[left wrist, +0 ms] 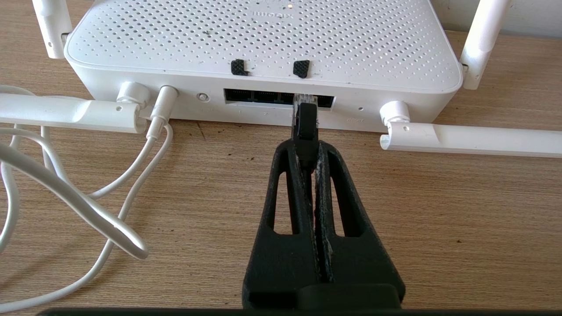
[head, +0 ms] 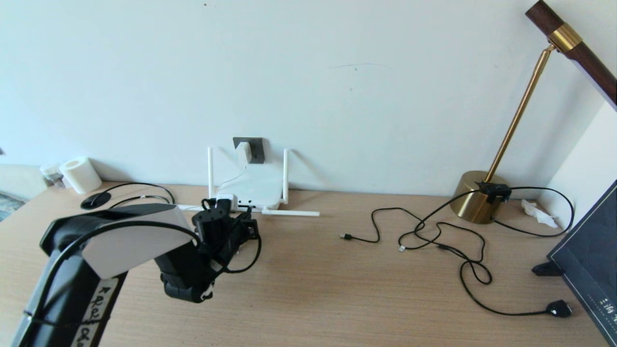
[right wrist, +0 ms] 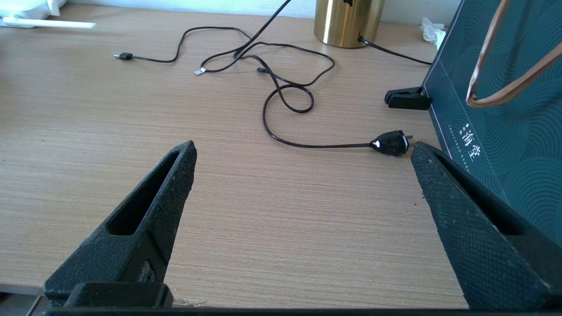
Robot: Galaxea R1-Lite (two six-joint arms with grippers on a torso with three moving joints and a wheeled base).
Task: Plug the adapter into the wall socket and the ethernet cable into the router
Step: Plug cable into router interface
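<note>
**Desk stock: cable plug at router port, adapter in socket**

- Router (left wrist: pixel 263 39): white, perforated top, flat on the wooden desk (head: pixel 313 289) against the wall. Two antennas upright, two folded flat along the desk. A row of dark ports on the near edge.
- Adapter (head: pixel 246 152): white cube, seated in the socket (head: pixel 249 150), a dark grey plate on the wall just above the router. Its thin white cord (left wrist: pixel 88 210) loops over the desk and ends in a white barrel plug in the router's near edge, beside the ports.
- Ethernet cable (left wrist: pixel 304 127): black boot with clear plug. The plug tip is at the mouth of a port towards the right end of the row; how far in cannot be told.
- Left gripper (left wrist: pixel 309 151): low over the desk directly before the router, fingers pressed together on the cable's boot, the plug sticking out beyond the tips towards the ports.
- Right gripper (right wrist: pixel 303 162): over bare desk at the right side, fingers spread wide, holding nothing.
- Other items: brass lamp (head: pixel 477 195) at the right rear; thin black cables (head: pixel 434 236) strewn before it, one ending in a black mains plug (right wrist: pixel 390 142); dark green bag (right wrist: pixel 505 109) at the right edge; white roll (head: pixel 79 174) at the left rear.
</note>
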